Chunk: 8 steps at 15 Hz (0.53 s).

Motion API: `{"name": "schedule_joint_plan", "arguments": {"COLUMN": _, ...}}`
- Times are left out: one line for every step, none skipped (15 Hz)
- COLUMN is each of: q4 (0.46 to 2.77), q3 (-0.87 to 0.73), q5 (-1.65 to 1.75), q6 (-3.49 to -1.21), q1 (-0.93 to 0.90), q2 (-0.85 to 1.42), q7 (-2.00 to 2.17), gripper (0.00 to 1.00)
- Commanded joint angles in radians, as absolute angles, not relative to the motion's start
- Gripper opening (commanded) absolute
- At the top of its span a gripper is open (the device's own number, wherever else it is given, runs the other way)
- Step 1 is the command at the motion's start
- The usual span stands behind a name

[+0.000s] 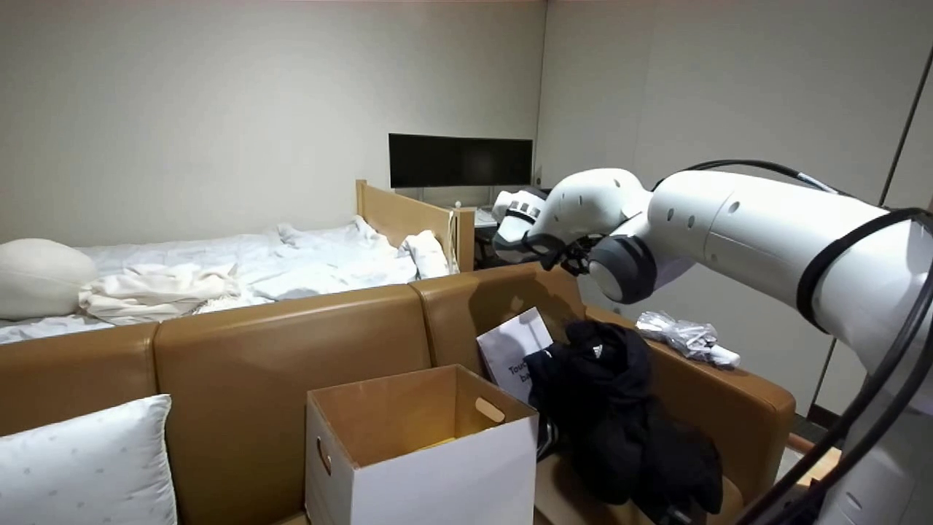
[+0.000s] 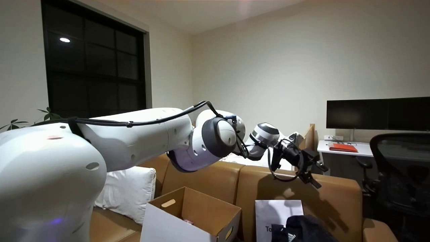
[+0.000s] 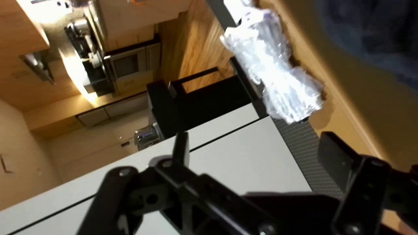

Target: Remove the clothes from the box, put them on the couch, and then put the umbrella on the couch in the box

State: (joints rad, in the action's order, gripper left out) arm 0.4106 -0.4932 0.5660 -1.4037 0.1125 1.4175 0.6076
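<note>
sheet (image 1: 509,344) reads "touc" and "ba"; clothes (image 1: 619,430) bear adidas logo (image 2: 291,237).

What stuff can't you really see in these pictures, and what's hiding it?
What's deep in the box: in an exterior view, its near wall hides it.
The rest of the clothes: in an exterior view, the picture's bottom edge cuts them off.
Some printing on the white sheet: in both exterior views, the clothes cover it.
What's inside the plastic bundle: in the wrist view, glare and crinkles hide it.
</note>
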Motion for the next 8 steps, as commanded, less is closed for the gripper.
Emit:
{"name": "schedule_joint_plan", "arguments": {"q4": 0.420, "q3": -0.535, "q5": 0.622, "q6": -1.593, "q1": 0.178, "q2": 1.443, "q7": 0.518, "gripper": 1.00}}
{"name": "schedule_joint_plan", "arguments": {"q4": 0.380, "q3": -0.521, "q5": 0.601, "q6": -1.505, "q1": 0.156, "q2": 1.454, "q7": 0.561, "gripper": 1.00}}
{"name": "schedule_joint_plan", "arguments": {"q4": 0.312, "q3": -0.518, "q5": 0.610, "q6": -1.522, "q1": 0.194, "q2": 1.494, "q7": 0.540, "gripper": 1.00}}
{"name": "schedule_joint_plan", "arguments": {"q4": 0.378, "q3": -0.510, "q5": 0.622, "q6": -1.565, "q1": 0.194, "q2": 1.464, "q7": 0.554, "gripper": 1.00}}
{"name": "schedule_joint_plan", "arguments": {"q4": 0.380, "q3": -0.511, "q5": 0.623, "q6": -1.573, "q1": 0.200, "q2": 1.464, "q7": 0.554, "gripper": 1.00}}
{"name": "schedule_joint_plan", "arguments": {"q4": 0.379, "q3": -0.512, "q5": 0.623, "q6": -1.573, "q1": 0.199, "q2": 1.464, "q7": 0.553, "gripper": 1.00}}
{"name": "schedule_joint_plan", "arguments": {"q4": 0.379, "q3": -0.513, "q5": 0.623, "q6": -1.573, "q1": 0.195, "q2": 1.464, "q7": 0.553, "gripper": 1.00}}
{"name": "schedule_joint_plan", "arguments": {"q4": 0.335, "q3": -0.491, "q5": 0.597, "q6": -1.614, "q1": 0.205, "q2": 1.464, "q7": 0.553, "gripper": 1.00}}
